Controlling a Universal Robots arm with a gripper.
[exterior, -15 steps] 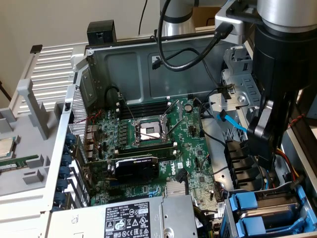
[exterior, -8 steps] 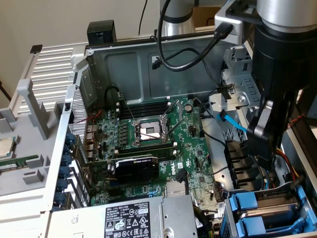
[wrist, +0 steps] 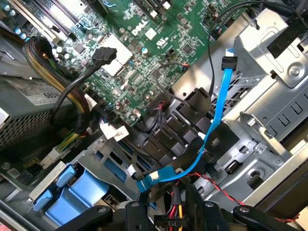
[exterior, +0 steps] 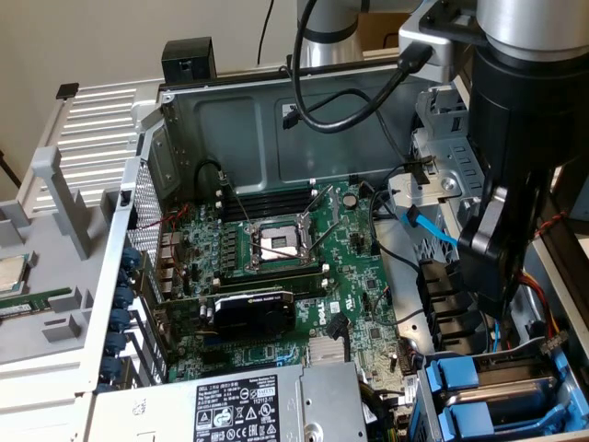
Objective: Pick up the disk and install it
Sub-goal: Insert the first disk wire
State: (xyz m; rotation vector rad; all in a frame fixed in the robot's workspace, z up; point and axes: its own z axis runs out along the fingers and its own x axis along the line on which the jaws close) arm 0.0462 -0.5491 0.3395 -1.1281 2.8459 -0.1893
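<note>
Blue plastic frames two drive carriers [exterior: 483, 396] stacked in the drive cage [exterior: 419, 391] at the corner of the open computer case [exterior: 230, 120] on the exterior view's lower right. The disk looks to be one of the pair, seated in its bay, though which of the two cannot be told. In the wrist view the same carriers lie just beside a bundle of black power leads [wrist: 77, 96].

The gripper [exterior: 483, 290] hangs inside the case above the cage, along the right wall, with nothing visibly in its grasp. It is spread open.

Around it the space is crowded. A light-blue data cable [wrist: 216, 120] loops close under the gripper [wrist: 168, 216], a red-and-black twisted wire [wrist: 216, 185] runs just beside it, and a black connector [wrist: 103, 55] dangles over the green motherboard [exterior: 276, 249].

The likeliest trouble is a snag. Any sideways travel of the arm could hook the blue cable or the twisted wire and pull a plug loose. A carrier that has not fully clicked home could also sit proud of the cage, or ride back out if it is nudged.
</note>
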